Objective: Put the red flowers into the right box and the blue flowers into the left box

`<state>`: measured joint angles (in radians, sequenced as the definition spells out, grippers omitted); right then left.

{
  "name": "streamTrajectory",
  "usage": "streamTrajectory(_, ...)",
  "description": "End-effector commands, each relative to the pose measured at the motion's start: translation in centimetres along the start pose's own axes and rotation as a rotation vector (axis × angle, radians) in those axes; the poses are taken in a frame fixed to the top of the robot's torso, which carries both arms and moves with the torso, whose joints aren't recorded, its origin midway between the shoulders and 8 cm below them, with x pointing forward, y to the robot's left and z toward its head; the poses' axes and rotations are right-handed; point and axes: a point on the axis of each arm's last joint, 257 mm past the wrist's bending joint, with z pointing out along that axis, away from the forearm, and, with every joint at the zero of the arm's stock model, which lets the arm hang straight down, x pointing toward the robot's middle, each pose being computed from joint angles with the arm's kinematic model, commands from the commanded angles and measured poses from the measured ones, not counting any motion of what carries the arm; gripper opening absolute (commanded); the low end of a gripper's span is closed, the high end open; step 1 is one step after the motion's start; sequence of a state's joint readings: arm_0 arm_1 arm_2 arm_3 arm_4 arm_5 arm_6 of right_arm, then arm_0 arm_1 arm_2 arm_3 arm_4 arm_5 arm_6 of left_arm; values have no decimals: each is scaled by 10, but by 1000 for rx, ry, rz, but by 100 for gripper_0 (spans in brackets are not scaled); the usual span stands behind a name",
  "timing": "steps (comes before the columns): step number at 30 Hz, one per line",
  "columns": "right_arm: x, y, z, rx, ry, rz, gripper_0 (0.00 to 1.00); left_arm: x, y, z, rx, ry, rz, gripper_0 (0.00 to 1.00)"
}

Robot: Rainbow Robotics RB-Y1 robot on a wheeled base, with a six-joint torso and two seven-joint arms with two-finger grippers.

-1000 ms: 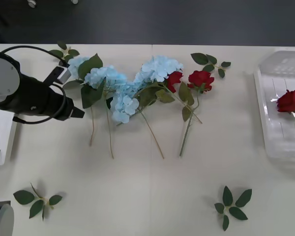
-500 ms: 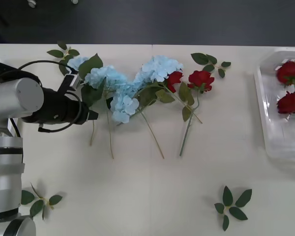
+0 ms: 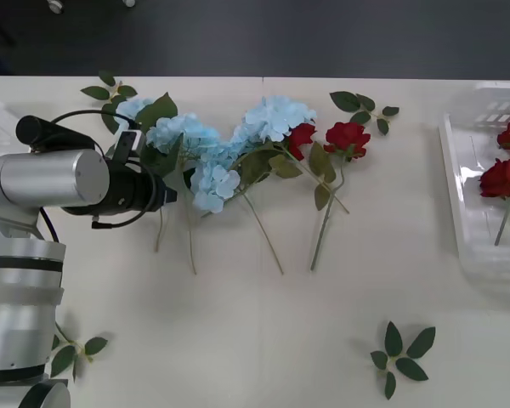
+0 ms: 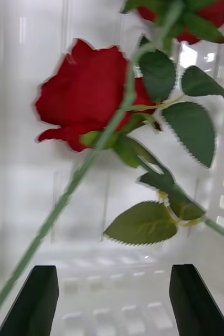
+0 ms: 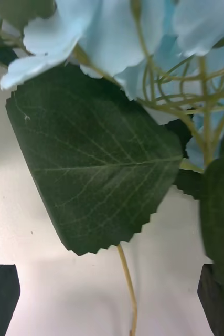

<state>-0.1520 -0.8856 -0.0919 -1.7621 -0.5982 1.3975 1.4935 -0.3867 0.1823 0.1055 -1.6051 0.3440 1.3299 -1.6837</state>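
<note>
Jaws of my left gripper (image 5: pixel 112 302) stand spread at the blue flowers (image 3: pixel 206 144) on the table (image 3: pixel 255 323). Right gripper (image 4: pixel 109 299) jaws spread, empty, over two red flowers (image 3: pixel 503 174) inside the right box (image 3: pixel 476 212).

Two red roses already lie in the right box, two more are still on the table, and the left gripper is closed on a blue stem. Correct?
Not quite: in the left wrist view the left gripper has its jaws open around the stem of the blue flowers, gripping nothing. The front view confirms two red flowers in the right box and two on the table.
</note>
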Motion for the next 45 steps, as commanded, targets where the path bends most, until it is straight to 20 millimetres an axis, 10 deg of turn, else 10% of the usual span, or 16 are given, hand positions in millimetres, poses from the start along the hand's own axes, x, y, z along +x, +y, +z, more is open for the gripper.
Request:
streamTrajectory(1, -30, 20, -52, -41, -66, -26, 62, -21, 6, 5, -18, -34, -36, 100)
streamTrajectory(10, -43, 125, -107, -312, -75, 32, 62, -29, 0, 22, -17, -43, -30, 100)
streamTrajectory(22, -56, 250, -109, -411, -55, 90, 62, -26, -15, 35, -12, -42, -51, 98)
streamTrajectory(25, -56, 282, -99, -416, -51, 120, 62, -25, -12, 35, -17, -42, -61, 62)
streamTrajectory(28, -57, 305, -88, -419, -50, 148, 62, -23, -11, 36, -16, -38, -64, 2)
streamTrajectory(36, -60, 354, -57, -427, -35, 248, 62, -24, -11, 35, -7, -41, -71, 0)
streamTrajectory(45, -71, 363, -27, -373, -30, 381, 62, -38, -15, 17, 57, -78, -80, 0)
